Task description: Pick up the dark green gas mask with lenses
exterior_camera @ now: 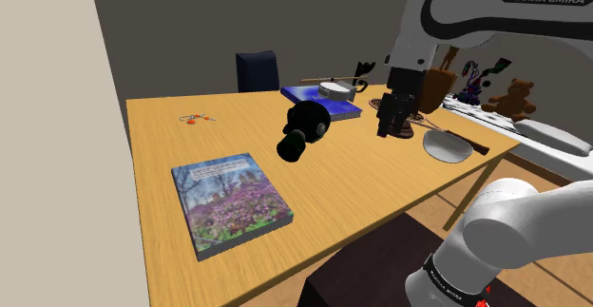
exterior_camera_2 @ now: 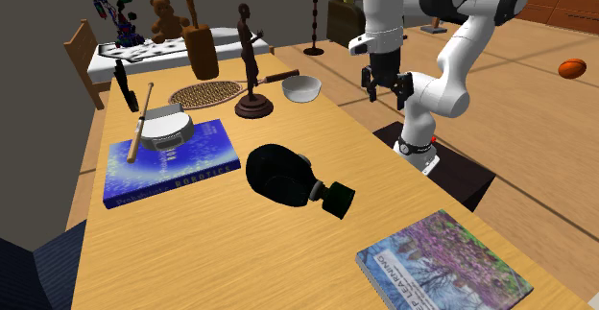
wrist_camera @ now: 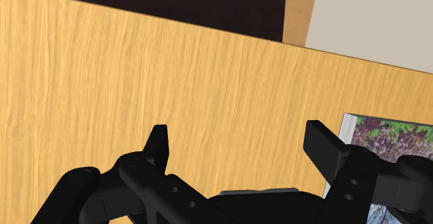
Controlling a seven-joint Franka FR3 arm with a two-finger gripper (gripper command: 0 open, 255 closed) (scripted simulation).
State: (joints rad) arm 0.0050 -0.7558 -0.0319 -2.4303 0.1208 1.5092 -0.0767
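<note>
While end effector (exterior_camera_2: 386, 88) hangs open over the table (exterior_camera: 380, 186), it grips nothing. Gas mask (exterior_camera_2: 280, 174) lies well apart.

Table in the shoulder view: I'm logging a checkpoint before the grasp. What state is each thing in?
gripper, open, above the table, holding nothing.
gas mask, lying on the table, not grasped.
flower-cover book, closed, lying flat.
blue book, closed, lying flat.
white bowl, upright.
figurine, standing upright on its base.
</note>
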